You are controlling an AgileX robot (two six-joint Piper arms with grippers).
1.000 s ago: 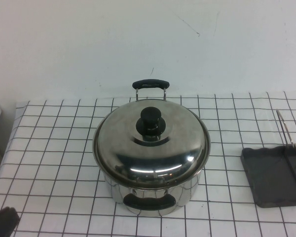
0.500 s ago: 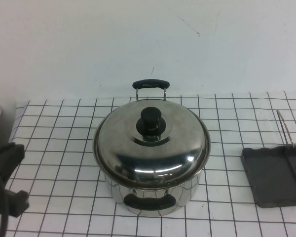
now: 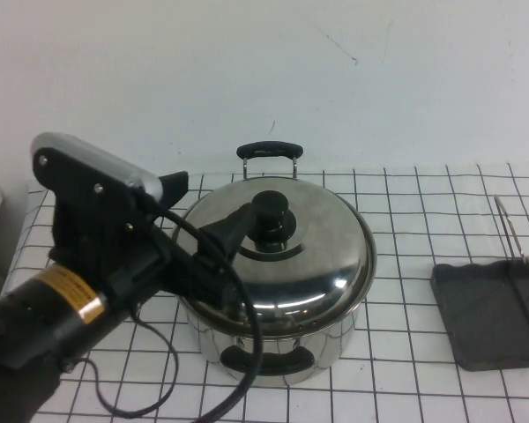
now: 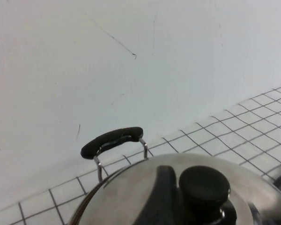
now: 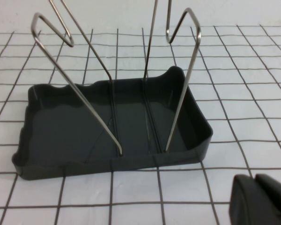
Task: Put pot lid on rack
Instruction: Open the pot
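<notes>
Left gripper (image 3: pixel 234 231) is over the pot lid (image 3: pixel 273 256), fingers spread wide, one finger (image 4: pixel 155 197) just beside the black knob (image 3: pixel 269 210), nothing held. Lid sits flat on the pot (image 3: pixel 273 348), dome and knob facing up; it's round, no long axis. Rack (image 5: pixel 112 126) is well off to the gripper's far side, prongs upright. Right gripper (image 5: pixel 260 199) is near the rack's tray; it's closed.

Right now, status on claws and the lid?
Left claw at the knob, not gripping. Right claw near rack. Pot lid on pot. Nothing blocking.
</notes>
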